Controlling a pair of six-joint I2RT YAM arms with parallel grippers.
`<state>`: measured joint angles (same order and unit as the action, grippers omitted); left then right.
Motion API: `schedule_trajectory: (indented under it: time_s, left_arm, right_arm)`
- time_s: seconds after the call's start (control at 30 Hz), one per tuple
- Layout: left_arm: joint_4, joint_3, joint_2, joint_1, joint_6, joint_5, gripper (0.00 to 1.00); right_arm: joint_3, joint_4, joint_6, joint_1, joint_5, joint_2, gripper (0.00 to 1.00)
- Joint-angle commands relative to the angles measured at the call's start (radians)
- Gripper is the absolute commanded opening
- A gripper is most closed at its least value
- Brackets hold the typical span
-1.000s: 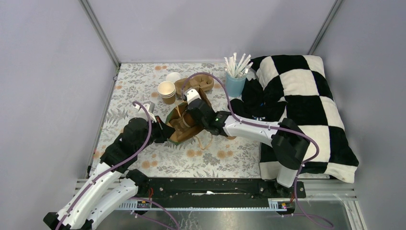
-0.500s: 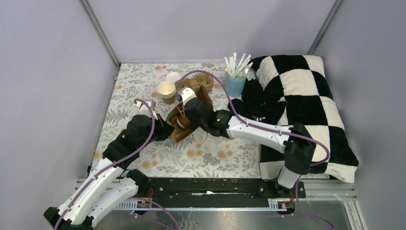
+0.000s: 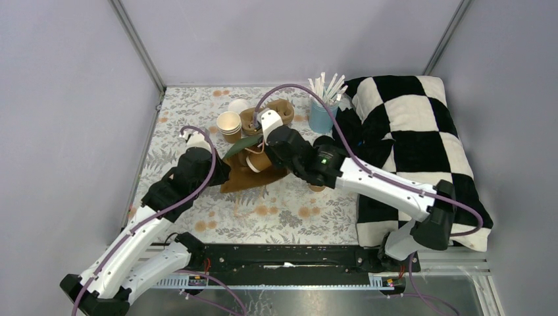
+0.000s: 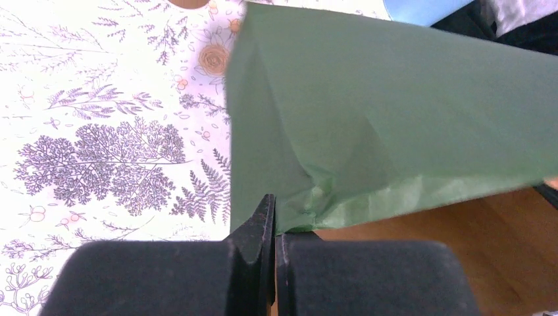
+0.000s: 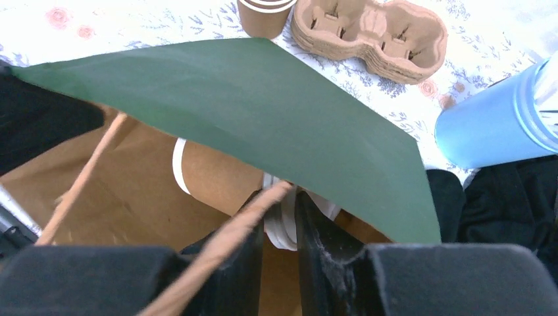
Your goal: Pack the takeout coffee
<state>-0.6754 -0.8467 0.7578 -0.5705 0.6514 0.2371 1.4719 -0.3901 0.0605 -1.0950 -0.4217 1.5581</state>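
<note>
A paper bag (image 3: 240,176), green outside and brown inside, lies on the floral table with its mouth facing up and to the front. My left gripper (image 3: 222,172) is shut on the bag's green edge (image 4: 368,112), its jaws (image 4: 273,214) pinching the paper. One takeout coffee cup (image 3: 260,160), tan with a white lid, lies on its side inside the bag. My right gripper (image 5: 279,201) reaches into the mouth and is shut on that cup's white lid (image 5: 284,227); the tan cup body (image 5: 217,176) shows under the green flap. A stack of open tan cups (image 3: 229,125) stands behind the bag.
A brown pulp cup carrier (image 3: 270,113) and a loose white lid (image 3: 238,105) sit at the back. A light-blue cup of white straws (image 3: 322,113) stands beside a black-and-white checked cloth (image 3: 414,138) on the right. A bag handle cord (image 5: 197,253) crosses my right fingers.
The right arm has risen with the cup at the bag's mouth, its jaws narrowing slightly. The bag has tipped, showing more green flap. The left gripper rose a little with its edge.
</note>
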Motion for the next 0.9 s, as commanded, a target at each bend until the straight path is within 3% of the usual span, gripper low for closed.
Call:
schedule_trajectory:
  time_s: [0.0, 0.17, 0.4, 0.53, 0.87]
  left_arm:
    - [-0.042, -0.068, 0.025, -0.001, -0.015, 0.11, 0.0]
    - [-0.045, -0.141, 0.068, -0.001, -0.01, 0.124, 0.0]
    - [0.011, -0.147, 0.028, -0.002, 0.001, -0.005, 0.0]
    - [0.04, -0.082, -0.067, -0.002, 0.022, -0.044, 0.0]
    - [0.127, 0.022, -0.204, -0.002, 0.071, -0.124, 0.0]
  right_arm:
    - [0.078, -0.056, 0.024, -0.006, 0.055, -0.117, 0.22]
    - [0.059, -0.049, 0.034, -0.006, 0.236, -0.138, 0.22]
    - [-0.023, 0.11, 0.1, -0.001, 0.27, -0.098, 0.24]
    - [-0.012, 0.068, 0.178, 0.059, 0.294, -0.045, 0.23]
    - [0.029, -0.074, 0.168, 0.089, 0.274, 0.062, 0.21]
